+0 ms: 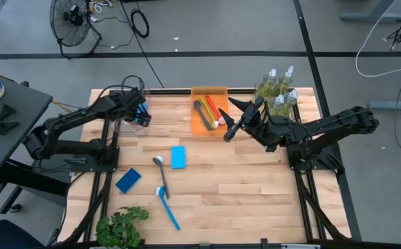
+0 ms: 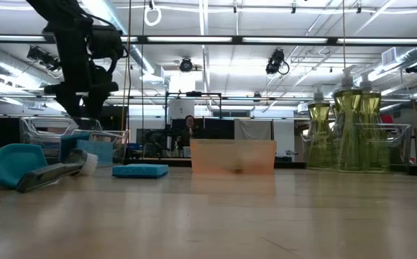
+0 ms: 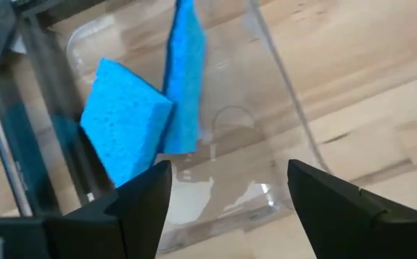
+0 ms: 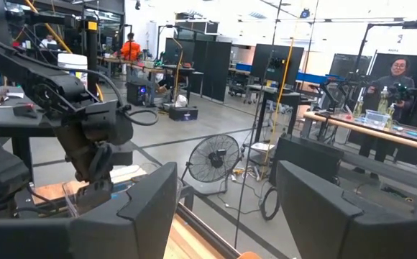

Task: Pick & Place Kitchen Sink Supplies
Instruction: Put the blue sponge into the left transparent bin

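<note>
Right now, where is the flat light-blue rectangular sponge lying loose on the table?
In the high view the light-blue sponge lies mid-table, below the orange tray and beside the brush head.

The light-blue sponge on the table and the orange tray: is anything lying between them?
No. In the high view, only bare wood separates the light-blue sponge from the orange tray.

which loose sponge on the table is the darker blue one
The dark-blue rectangular sponge near the green leafy plant; the light-blue rectangular sponge lies mid-table.
</note>
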Controlling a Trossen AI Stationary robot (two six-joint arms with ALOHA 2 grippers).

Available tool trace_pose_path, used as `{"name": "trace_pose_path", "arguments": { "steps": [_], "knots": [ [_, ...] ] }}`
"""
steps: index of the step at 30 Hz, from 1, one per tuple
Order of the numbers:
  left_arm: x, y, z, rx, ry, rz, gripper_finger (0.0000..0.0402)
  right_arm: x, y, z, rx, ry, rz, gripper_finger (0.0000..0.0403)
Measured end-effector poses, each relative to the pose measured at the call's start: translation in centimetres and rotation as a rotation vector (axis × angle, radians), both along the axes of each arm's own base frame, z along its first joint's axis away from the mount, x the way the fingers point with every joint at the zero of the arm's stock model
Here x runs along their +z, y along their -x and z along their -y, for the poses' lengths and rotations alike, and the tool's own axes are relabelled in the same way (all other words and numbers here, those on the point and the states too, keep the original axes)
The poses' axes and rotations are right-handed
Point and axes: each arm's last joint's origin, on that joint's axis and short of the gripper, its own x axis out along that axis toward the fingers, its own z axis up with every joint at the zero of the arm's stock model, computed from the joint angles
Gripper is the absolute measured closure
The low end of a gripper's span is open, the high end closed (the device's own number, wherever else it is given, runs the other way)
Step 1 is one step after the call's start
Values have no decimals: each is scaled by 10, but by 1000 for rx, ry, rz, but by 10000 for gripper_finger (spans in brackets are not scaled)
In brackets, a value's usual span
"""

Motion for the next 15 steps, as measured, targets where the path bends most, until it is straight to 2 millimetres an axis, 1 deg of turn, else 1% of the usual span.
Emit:
{"name": "trace_pose_path", "arguments": {
  "steps": [3,8,12,15],
  "knots": [
    [10,-7,2,-31,-18,28,124,0,0,0,0,0,1,163],
    [40,-21,5,-88,-83,112,124,0,0,0,2,-23,20,163],
    [61,-35,10,-157,-135,205,124,-1,0,0,2,-26,9,163],
    [70,-47,17,-225,-155,300,124,-4,0,0,3,-27,-15,163]
  ]
}}
